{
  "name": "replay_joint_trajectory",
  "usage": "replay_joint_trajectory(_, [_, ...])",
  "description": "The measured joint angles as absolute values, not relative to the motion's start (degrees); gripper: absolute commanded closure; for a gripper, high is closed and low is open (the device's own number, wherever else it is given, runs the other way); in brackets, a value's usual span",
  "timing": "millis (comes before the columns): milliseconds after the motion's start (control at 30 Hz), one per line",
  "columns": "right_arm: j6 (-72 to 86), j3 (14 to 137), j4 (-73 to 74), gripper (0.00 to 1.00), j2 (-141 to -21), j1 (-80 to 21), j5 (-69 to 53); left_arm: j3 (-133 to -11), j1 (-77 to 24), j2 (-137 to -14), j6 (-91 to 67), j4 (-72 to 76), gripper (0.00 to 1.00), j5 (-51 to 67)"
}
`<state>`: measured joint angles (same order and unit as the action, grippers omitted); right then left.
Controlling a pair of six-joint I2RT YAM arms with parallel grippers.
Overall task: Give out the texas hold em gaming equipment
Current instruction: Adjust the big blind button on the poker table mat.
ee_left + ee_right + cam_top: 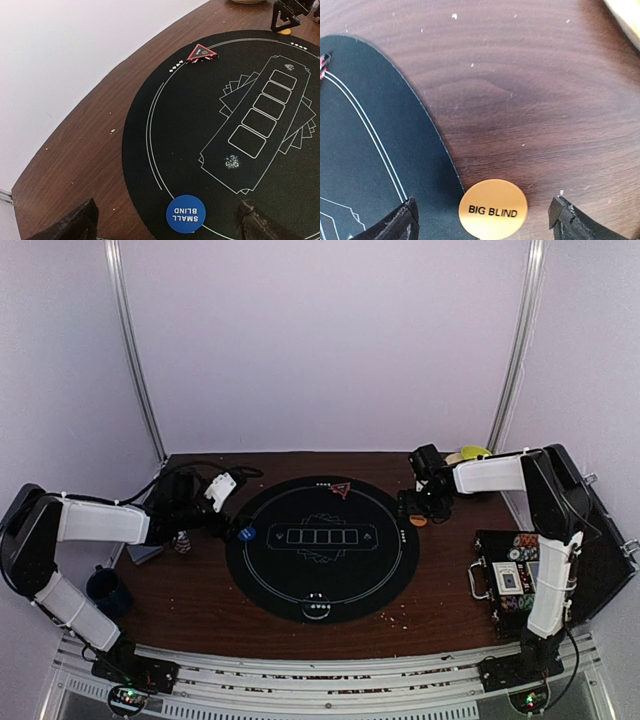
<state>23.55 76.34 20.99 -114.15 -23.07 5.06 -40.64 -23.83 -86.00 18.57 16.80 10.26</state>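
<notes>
A blue "SMALL BLIND" disc (185, 214) lies flat on the left rim of the round black mat (320, 570). My left gripper (167, 226) hangs open over it, one finger on each side, neither touching. An orange "BIG BLIND" disc (493, 209) rests on the wood, overlapping the mat's right edge (365, 150). My right gripper (482, 224) is open around it, with gaps on both sides. In the top view the blue disc (247, 534) and the orange disc (417, 521) sit at opposite sides of the mat. A red triangle marker (340, 489) lies at the mat's far rim.
An open case (510, 575) with striped chips and cards sits at the right near my right arm's base. A small chip stack (182, 540) stands left of the mat. A dark blue mug (105, 590) is at the near left. A yellow-green bowl (468, 453) sits at the back right.
</notes>
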Motion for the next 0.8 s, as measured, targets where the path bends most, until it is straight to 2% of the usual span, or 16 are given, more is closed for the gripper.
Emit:
replay_joint_trajectory(300, [23.5,76.4,20.7,0.12,-116.5,-23.0,4.2,-40.6,-23.8,-86.2,18.9,16.7,0.02,10.3])
replay_joint_trajectory(667, [23.1,76.4,19.7,0.35,-116.8,-23.0,3.1,-40.7,-23.8,-86.2,18.9,16.7,0.02,10.2])
replay_joint_trajectory(800, [22.9,76.4,19.4,0.37,-116.8,-23.0,2.5,-40.7,-23.8,-86.2,18.9,16.7,0.02,10.2])
